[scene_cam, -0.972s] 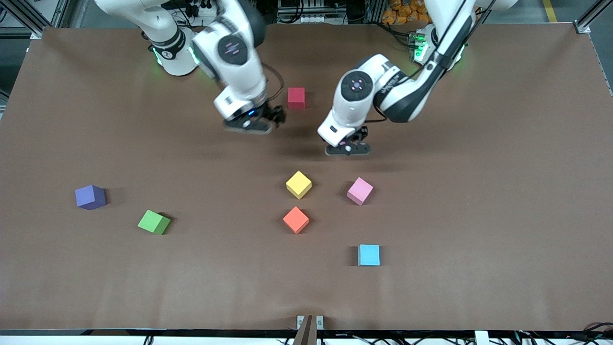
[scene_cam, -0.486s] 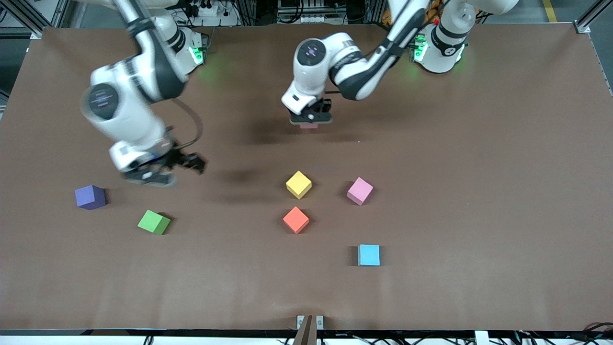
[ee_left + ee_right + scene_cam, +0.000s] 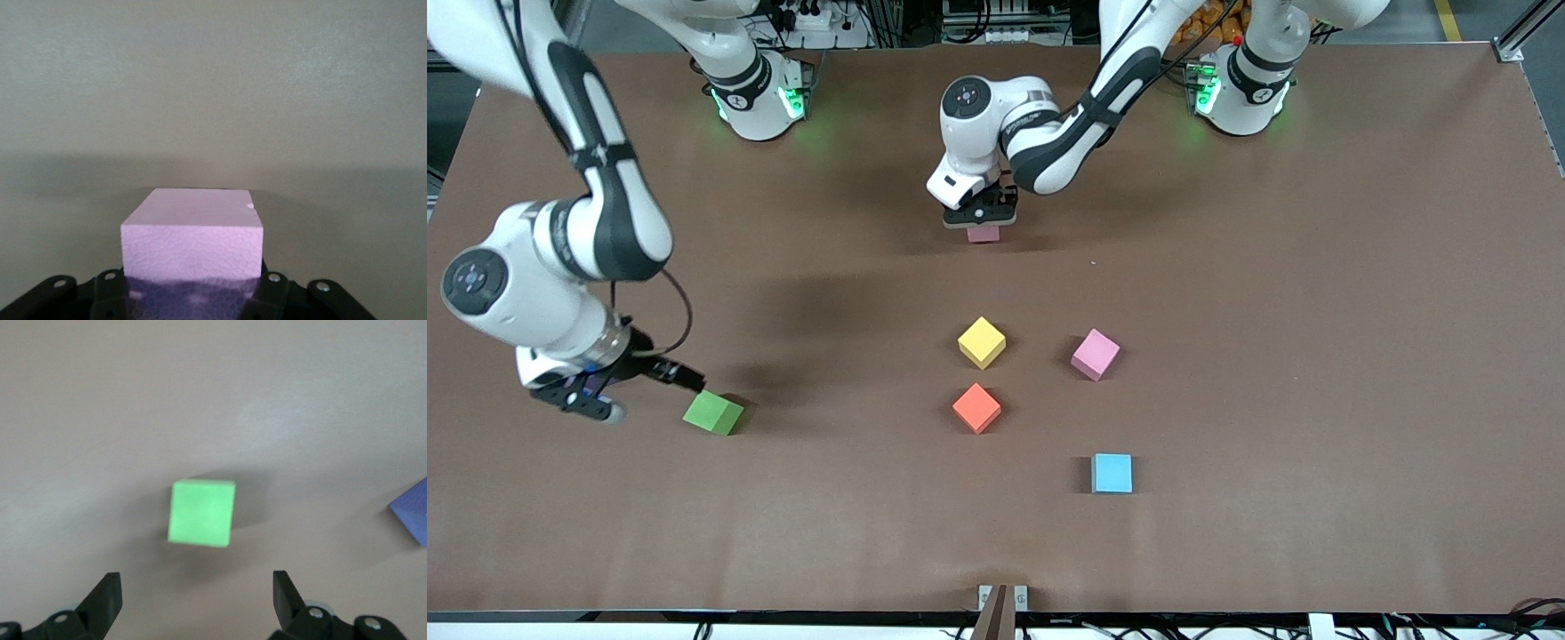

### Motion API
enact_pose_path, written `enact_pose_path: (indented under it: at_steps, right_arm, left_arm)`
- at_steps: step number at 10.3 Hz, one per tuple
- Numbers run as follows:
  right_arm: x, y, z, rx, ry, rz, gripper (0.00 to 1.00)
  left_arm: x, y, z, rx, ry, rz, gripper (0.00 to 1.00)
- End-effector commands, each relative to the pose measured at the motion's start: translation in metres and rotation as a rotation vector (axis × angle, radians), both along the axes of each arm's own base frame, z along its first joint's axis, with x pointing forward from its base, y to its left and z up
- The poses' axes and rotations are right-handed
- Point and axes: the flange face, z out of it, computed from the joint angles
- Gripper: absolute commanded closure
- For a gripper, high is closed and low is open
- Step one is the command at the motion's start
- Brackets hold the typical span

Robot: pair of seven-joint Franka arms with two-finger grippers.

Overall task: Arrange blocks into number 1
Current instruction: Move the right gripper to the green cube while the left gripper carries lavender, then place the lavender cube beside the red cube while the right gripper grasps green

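Observation:
My left gripper (image 3: 982,216) is shut on a pink block (image 3: 983,234) close above the table, toward the robots' bases; in the left wrist view that pink block (image 3: 192,240) fills the space between the jaws. My right gripper (image 3: 591,404) hangs open high over the table beside the green block (image 3: 712,412). The right wrist view shows the green block (image 3: 201,513) lying ahead of the open right gripper (image 3: 195,587), apart from both fingers. The yellow block (image 3: 981,342), red block (image 3: 976,407) and second pink block (image 3: 1095,354) rest mid-table.
A light blue block (image 3: 1112,473) lies nearer the front camera than the second pink block. A purple block (image 3: 413,513) shows at the edge of the right wrist view; the right arm hides it in the front view.
The right arm swung from mid-table to the green block at its end. The left gripper carried the pink block toward the bases and lowered it.

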Motion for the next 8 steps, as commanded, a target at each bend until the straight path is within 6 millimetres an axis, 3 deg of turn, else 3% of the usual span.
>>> enact_pose_path:
  at_steps: [1,4,8]
  right_arm:
    - [0.025,-0.002,-0.025,0.047,0.014,-0.075,0.0]
    - [0.036,0.0,-0.051,0.051,0.031,-0.095,0.0]
    - [0.034,0.007,-0.08,0.048,0.069,-0.078,0.0]
  left_arm:
    - [-0.001,-0.01,-0.001,-0.004,-0.022,0.002,1.0]
    - [-0.011,-0.012,-0.005,0.002,-0.016,-0.013,1.0]
    - [-0.019,-0.015,-0.007,0.003,-0.013,-0.055,1.0]
